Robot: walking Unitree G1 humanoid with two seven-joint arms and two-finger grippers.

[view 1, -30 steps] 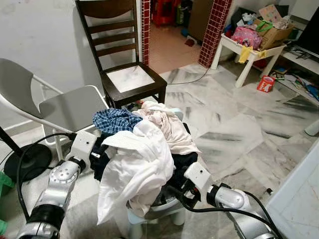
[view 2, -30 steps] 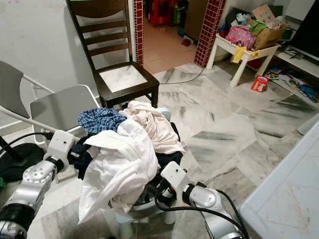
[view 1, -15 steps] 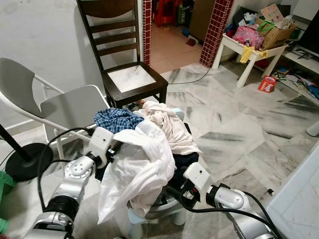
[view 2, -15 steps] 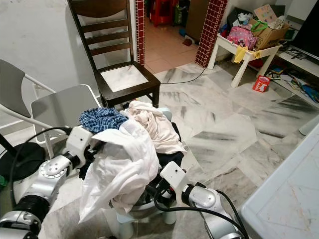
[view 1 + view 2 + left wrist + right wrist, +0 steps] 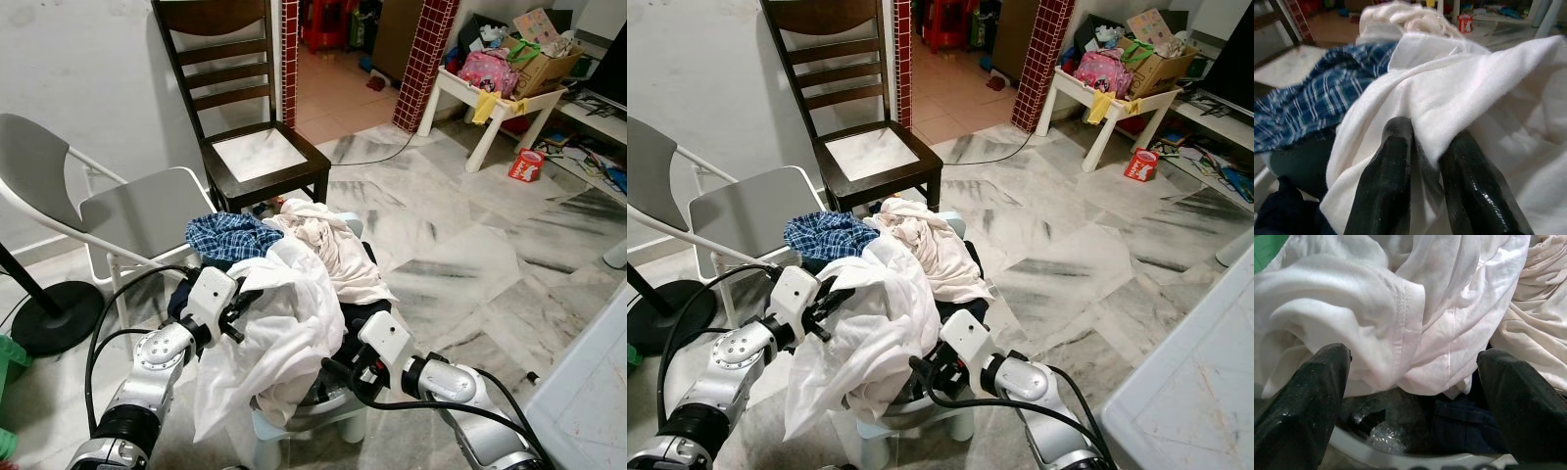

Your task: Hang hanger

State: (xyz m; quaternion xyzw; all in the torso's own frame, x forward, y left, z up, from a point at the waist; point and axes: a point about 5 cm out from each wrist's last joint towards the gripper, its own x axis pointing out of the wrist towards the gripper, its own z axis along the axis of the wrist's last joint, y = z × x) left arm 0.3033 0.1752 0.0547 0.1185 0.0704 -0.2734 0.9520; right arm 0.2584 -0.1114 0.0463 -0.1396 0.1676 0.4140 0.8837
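A heap of clothes sits in a pale basket (image 5: 328, 419) right in front of me. On top lies a big white garment (image 5: 284, 328), with a blue checked shirt (image 5: 230, 235), a cream garment (image 5: 333, 245) and dark navy cloth (image 5: 370, 318) around it. My left gripper (image 5: 1425, 142) is at the heap's left side, partly open around a fold of the white garment (image 5: 1474, 83). My right gripper (image 5: 1415, 362) is low at the heap's front right, open, pointing at the white garment's hanging hem and the basket rim (image 5: 1415, 455).
A dark wooden chair (image 5: 260, 157) stands just behind the heap and a grey folding chair (image 5: 137, 211) at its left. A black round stand base (image 5: 49, 313) lies far left. A white cluttered table (image 5: 495, 98) and a red box (image 5: 526, 164) are at the far right.
My left arm has swung in from the left to the heap, and its fingers are still apart at the white garment's edge. The right arm has hardly moved.
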